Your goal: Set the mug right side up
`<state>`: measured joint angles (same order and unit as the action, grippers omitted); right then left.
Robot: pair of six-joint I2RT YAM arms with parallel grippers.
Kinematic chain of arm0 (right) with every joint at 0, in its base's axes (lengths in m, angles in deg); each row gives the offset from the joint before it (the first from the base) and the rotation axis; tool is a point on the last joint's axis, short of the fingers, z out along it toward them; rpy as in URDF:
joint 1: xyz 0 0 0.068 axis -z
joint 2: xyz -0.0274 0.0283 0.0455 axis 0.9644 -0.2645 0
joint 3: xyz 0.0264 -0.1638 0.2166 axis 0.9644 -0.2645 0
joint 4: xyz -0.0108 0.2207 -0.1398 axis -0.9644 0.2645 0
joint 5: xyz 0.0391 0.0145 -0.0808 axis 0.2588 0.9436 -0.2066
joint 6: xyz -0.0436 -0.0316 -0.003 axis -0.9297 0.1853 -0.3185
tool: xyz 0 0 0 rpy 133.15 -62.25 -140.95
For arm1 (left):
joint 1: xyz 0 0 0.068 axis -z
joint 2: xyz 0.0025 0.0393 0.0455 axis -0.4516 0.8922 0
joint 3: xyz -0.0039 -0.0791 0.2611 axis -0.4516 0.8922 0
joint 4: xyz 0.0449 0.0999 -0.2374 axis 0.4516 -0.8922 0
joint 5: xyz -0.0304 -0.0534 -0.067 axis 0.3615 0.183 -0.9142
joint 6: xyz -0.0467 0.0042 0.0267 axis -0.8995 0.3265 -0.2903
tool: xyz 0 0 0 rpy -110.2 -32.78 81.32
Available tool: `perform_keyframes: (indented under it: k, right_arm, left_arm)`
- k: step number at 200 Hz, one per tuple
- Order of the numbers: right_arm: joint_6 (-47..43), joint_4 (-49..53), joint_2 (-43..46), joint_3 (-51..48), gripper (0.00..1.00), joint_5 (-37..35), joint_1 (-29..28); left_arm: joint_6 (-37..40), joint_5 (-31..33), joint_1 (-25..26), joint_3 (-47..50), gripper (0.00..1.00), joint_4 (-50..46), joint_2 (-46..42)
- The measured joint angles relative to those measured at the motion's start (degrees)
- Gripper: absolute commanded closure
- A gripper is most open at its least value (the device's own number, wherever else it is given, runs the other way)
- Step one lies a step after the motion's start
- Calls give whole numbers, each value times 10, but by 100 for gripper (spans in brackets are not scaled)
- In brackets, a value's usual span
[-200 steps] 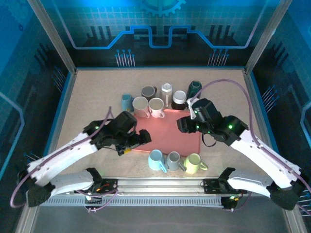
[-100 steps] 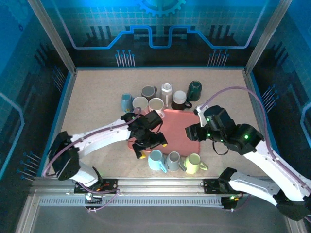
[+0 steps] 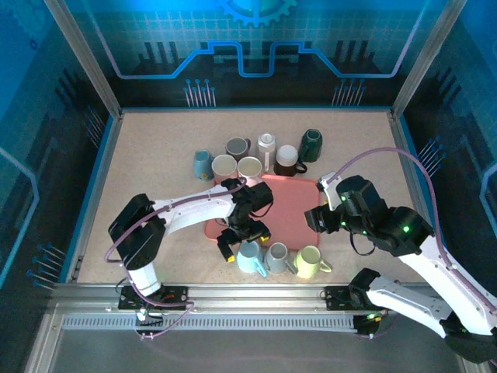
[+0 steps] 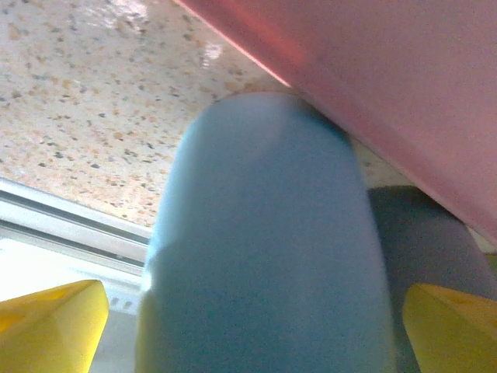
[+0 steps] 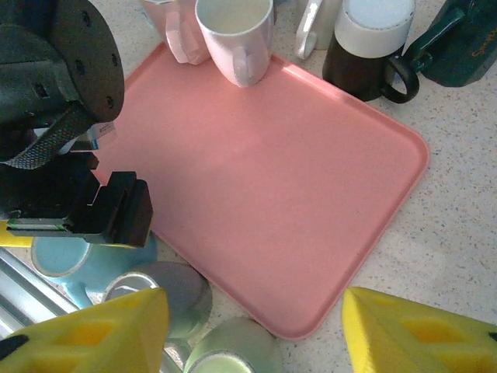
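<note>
Left gripper jaws wide open, straddling light blue mug just near of pink tray. Grey mug tight beside on right. Right gripper part-open, empty, over tray.

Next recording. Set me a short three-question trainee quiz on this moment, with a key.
1. Which mug sits between the fingers of the left gripper? A the dark green mug; B the light blue mug; C the brown mug.
2. True or false: the right gripper holds a mug.
3. Fill in: ___ mugs stand in the row between the pink tray and the arm bases.
Key: 1 B. 2 False: it is open and empty over the tray's edge. 3 Three: light blue, grey mug, yellow-green mug.
</note>
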<state>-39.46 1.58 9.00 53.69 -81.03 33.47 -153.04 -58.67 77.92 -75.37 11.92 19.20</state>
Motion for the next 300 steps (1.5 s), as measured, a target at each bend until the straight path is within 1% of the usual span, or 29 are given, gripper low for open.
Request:
perform_keyframes:
  k: [68, 86, 113, 153, 178, 204, 238, 261, 271, 283, 300]
  right_arm:
    - [-3, 0, 2, -16, 38, 0, 0]
    - [-3, 0, 2, -20, 38, 0, 0]
    - [-3, 0, 1, -26, 39, 0, 0]
    - [-3, 0, 0, -26, 39, 0, 0]
    - [-3, 0, -1, -25, 39, 0, 0]
    - [-1, 0, -8, -23, 39, 0, 0]
    - [-1, 0, -24, -3, 38, 9, 0]
    - [-6, 0, -42, 23, 38, 28, 0]
    - [-9, 0, -51, 38, 38, 36, 0]
    - [-13, 3, -65, 61, 37, 54, 4]
    - [-14, 9, -98, 108, 36, 106, 26]
  left_arm:
    - [-37, -11, 0, 17, 14, 20, 6]
    - [-41, -15, 0, 17, 18, 25, 16]
    - [-49, -24, 0, 18, 26, 29, 16]
    - [-53, -23, -6, 45, 34, 39, -10]
    - [-51, -11, -14, 60, 34, 35, -28]
    - [-37, 23, -24, 61, 35, 16, -51]
    - [4, 85, -34, 59, 35, -19, -139]
    - [59, 120, -43, 59, 35, -3, -230]
    - [87, 129, -48, 66, 35, 26, -278]
    - [122, 132, -57, 92, 35, 85, -344]
    - [169, 131, -77, 141, 35, 171, -442]
